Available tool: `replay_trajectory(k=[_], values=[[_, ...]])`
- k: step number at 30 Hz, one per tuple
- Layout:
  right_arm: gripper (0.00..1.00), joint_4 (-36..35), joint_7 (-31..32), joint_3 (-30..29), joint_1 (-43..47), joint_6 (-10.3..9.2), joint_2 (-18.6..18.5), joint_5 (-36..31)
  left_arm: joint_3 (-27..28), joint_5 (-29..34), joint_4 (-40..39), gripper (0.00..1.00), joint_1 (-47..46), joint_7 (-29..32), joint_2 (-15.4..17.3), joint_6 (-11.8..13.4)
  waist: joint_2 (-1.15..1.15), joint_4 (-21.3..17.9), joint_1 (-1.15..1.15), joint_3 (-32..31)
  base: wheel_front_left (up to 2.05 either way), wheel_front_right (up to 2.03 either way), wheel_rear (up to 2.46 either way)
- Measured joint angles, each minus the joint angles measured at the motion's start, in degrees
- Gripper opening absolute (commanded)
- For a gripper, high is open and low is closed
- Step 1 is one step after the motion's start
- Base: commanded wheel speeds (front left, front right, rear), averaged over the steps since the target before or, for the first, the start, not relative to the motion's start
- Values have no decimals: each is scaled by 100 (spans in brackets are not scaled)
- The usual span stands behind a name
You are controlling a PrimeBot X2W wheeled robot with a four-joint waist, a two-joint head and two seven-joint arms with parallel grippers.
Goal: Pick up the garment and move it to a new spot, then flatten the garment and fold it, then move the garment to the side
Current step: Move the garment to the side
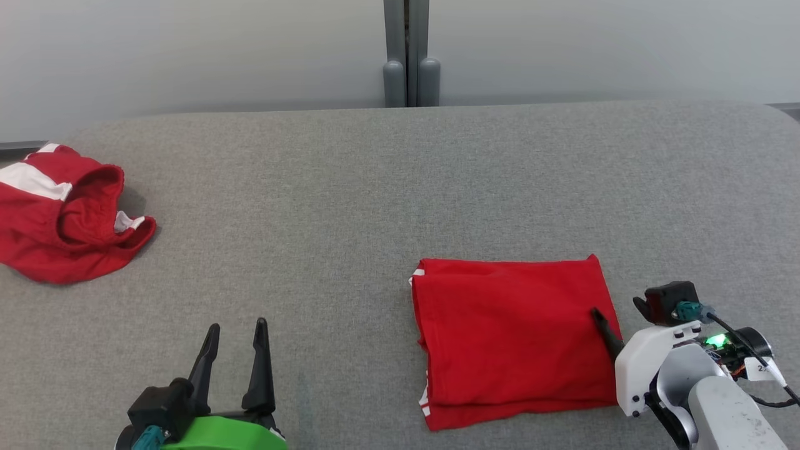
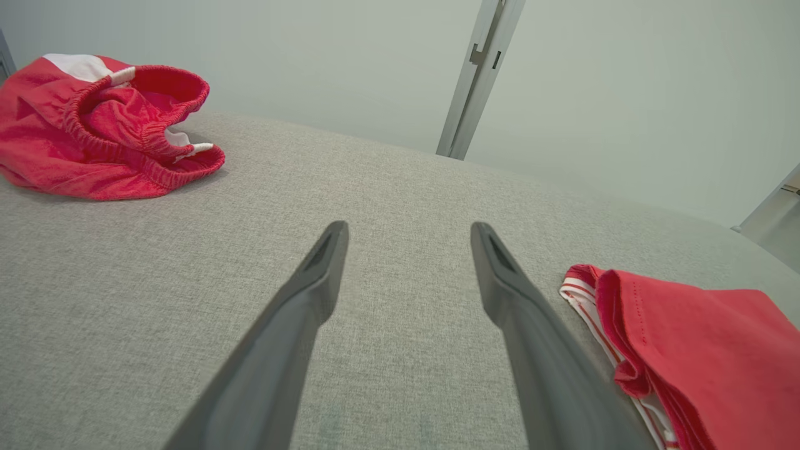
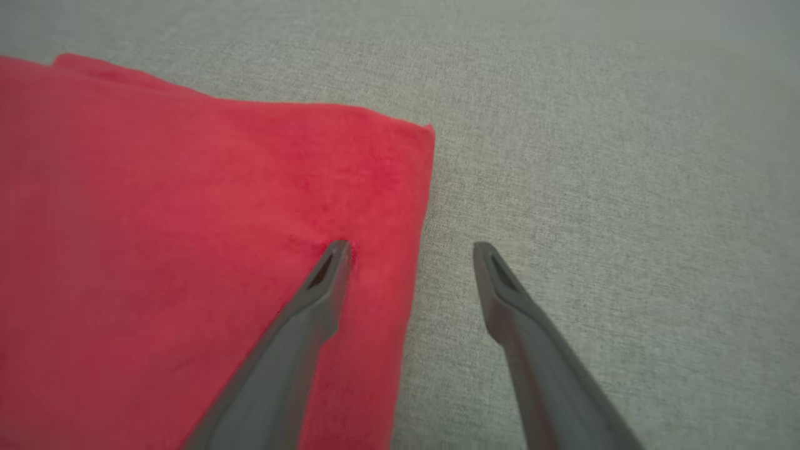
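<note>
At the far left we see a crumpled red garment (image 1: pixel 62 212) with white bands and a gathered waistband, heaped near the left edge of the grey table (image 1: pixel 375 187). Nearer to us and a little to the right, the left gripper (image 1: pixel 237 324) sits low over bare cloth surface with its two dark fingers spread apart and nothing between them; in its own wrist view the crumpled piece lies well off to one side and the folded one to the other. Beyond the middle of the table a grey post (image 1: pixel 411 53) rises against the pale wall (image 1: pixel 187 50). Right of centre lies the folded garment (image 1: pixel 512 337), a neat red rectangle flat on the table, with white striped trim peeking out along its left edge. At its right edge we find the right gripper (image 3: pixel 410 245), fingers wide apart: one finger (image 3: pixel 300 325) has its tip down on the red cloth just inside the edge, while the other is over bare grey table just beside the garment, so the edge runs between them, unpinched.
</note>
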Motion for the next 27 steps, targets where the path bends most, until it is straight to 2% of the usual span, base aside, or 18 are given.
replay_trajectory(k=[7, 13, 14, 15, 16, 17, 18, 23, 27], values=[[100, 166, 740, 360, -142, 0, -208, 419, -21, -25, -38, 100, -121, 0, -1, 23, 0, 83, 0, 220, 0, 0, 0], [100, 291, 1058, 630, -335, -1, -320, 692, -55, -65, -57, 100, -191, 0, -2, 48, 0, 134, 0, 378, 0, 0, 0], [92, 302, 1077, 659, -367, -3, -328, 714, -55, -67, -62, 100, -204, 0, -2, 51, 0, 138, 0, 401, 0, 0, 0], [68, 322, 1089, 694, -398, -4, -332, 746, -57, -68, -69, 100, -218, 0, -2, 65, 0, 140, 0, 424, 0, 0, 0], [68, 336, 1092, 733, -430, -4, -334, 748, -58, -74, -74, 100, -233, 0, -2, 71, 0, 139, 0, 446, 0, 0, 0], [7, 342, 1092, 776, -463, -4, -336, 759, -64, -74, -79, 100, -241, 0, -2, 71, 0, 135, 0, 464, 0, 0, 0], [0, 342, 1051, 802, -505, -3, -332, 790, -74, -73, -87, 100, -247, 0, -2, 73, 0, 127, 0, 486, 0, 0, 0], [0, 375, 759, 760, -748, 2, -291, 771, -181, -1, -167, 100, -327, 0, -2, 70, 0, -10, 0, 566, 0, 0, 0], [0, 399, 480, 485, -1068, 2, -314, 654, -297, 10, -235, 100, -450, 0, -3, 62, 0, -224, 0, 647, 0, 0, 0]])
